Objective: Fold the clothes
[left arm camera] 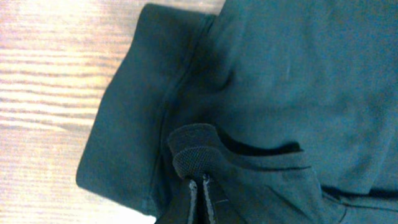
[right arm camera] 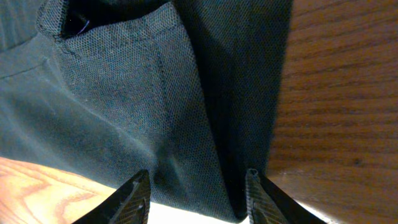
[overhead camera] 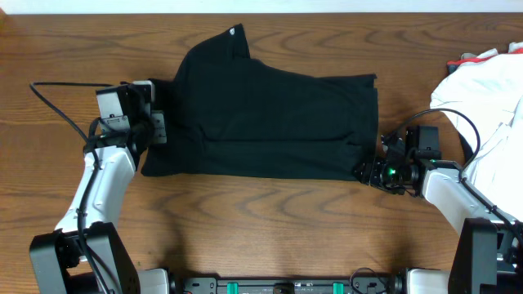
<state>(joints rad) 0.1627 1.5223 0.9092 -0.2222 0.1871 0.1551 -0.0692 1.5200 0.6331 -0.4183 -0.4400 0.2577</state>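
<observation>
The black shirt (overhead camera: 270, 118) lies partly folded across the middle of the table, its collar end pointing to the back. My left gripper (overhead camera: 157, 126) is at the shirt's left edge, shut on a fold of the black fabric (left arm camera: 196, 152); the jaws (left arm camera: 200, 186) pinch it at the bottom of the left wrist view. My right gripper (overhead camera: 368, 170) is at the shirt's front right corner. In the right wrist view its jaws (right arm camera: 198, 186) are open with the shirt's edge (right arm camera: 180, 124) lying between them.
A heap of white cloth (overhead camera: 490, 90) lies at the right edge of the table, beside the right arm. A black cable (overhead camera: 61, 102) loops on the wood to the left of the left arm. Bare wood table (overhead camera: 261, 212) shows in front of the shirt.
</observation>
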